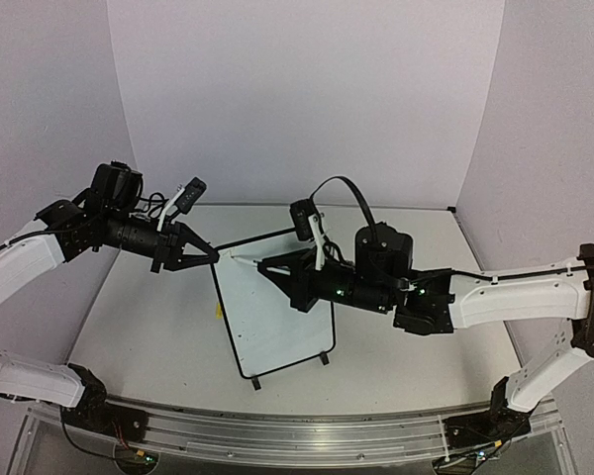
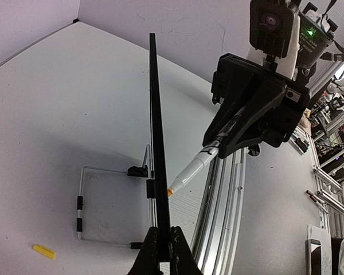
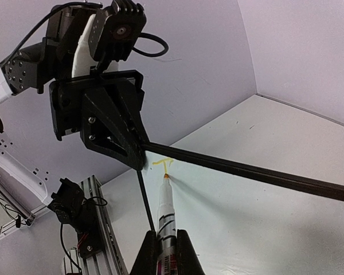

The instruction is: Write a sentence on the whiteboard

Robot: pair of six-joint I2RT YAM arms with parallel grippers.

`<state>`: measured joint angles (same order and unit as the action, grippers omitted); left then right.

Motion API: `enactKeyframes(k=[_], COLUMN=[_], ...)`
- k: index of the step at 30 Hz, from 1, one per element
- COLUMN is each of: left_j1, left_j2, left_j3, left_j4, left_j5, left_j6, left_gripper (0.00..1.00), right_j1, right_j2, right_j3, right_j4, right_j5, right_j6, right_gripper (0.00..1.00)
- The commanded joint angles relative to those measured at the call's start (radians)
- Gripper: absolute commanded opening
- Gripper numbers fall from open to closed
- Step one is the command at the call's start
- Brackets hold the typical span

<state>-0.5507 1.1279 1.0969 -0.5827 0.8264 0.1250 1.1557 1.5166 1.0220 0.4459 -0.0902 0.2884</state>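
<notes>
You are at the very start: your left hand (image 1: 214, 254) clamps the whiteboard (image 1: 277, 322) mid-frame, your right hand (image 1: 264, 264) grips the marker (image 3: 167, 209) against it, and the sentence (image 3: 162, 164) is one yellowish letter "T" (nearly everything remains).

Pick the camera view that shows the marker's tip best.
Right wrist: the marker tip sits centre frame, at the whiteboard beside a yellow "T". Left wrist shows it side-on against the board's face. From the top it is too small to make out.

Small yellow piece (image 2: 44, 251) on white table (image 2: 57, 103)
</notes>
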Motion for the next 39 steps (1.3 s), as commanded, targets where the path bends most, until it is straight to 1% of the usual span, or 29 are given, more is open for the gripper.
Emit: enactKeyframes(k=[1,7,17,20,24,28,39], left_j1=[-0.005,-0.005,-0.005,-0.005,-0.005,-0.005,-0.004], left_j2=[-0.03,-0.029,-0.028,-0.025,-0.024,-0.025,-0.021], left_j3=[0.0,0.001,-0.001,-0.003,-0.003,-0.003,-0.001], left_j4=[0.025,0.025,0.025,0.024,0.023,0.024,0.023], left_j5=[0.032,0.035,0.032,0.03,0.03,0.026,0.029], left_j6=[-0.001,-0.001,-0.001,-0.001,0.001,0.0,0.0], left_gripper=[0.0,0.0,0.0,0.0,0.0,0.0,0.0], right_j1=[0.0,0.005,0.013,0.015,0.021,0.021,0.021], right_j2=[-0.016,0.004,0.053,0.046,-0.001,-0.057,-0.085], right_j3=[-0.033,-0.027,0.028,0.021,-0.031,-0.089,-0.136], right_j4=[-0.034,-0.034,0.052,0.092,0.171,0.212,0.139], right_j5=[0.031,0.008,-0.044,-0.067,-0.084,-0.055,0.07], right_j6=[0.033,0.041,0.026,0.033,0.046,0.058,0.044], right_gripper=[0.0,0.0,0.0,0.0,0.0,0.0,0.0])
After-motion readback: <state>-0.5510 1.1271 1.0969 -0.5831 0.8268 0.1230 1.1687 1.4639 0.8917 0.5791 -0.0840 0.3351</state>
